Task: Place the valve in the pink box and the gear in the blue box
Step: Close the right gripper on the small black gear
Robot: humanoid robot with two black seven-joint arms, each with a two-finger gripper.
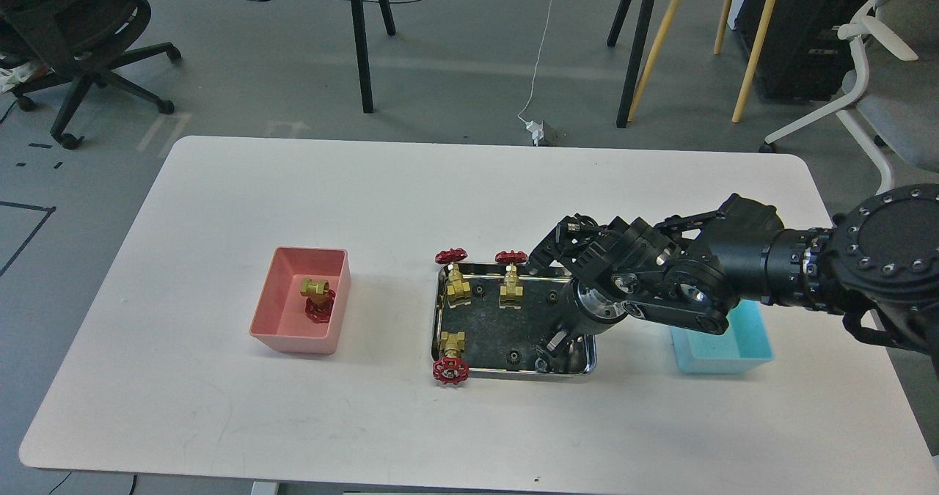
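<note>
While four valves show, three stand in the tray (440, 312) and one valve (316, 297) lies in the pink box (273, 312). Three gears are visible; one gear (514, 353) lies just left of the right gripper (552, 348), whose opening I cannot tell. Blue box (733, 356) lies beneath the arm.

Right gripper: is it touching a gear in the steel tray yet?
Cannot tell. In the head view the right gripper reaches down into the steel tray, but its dark fingertips merge with the tray floor, so no contact or gap with any gear shows.
</note>
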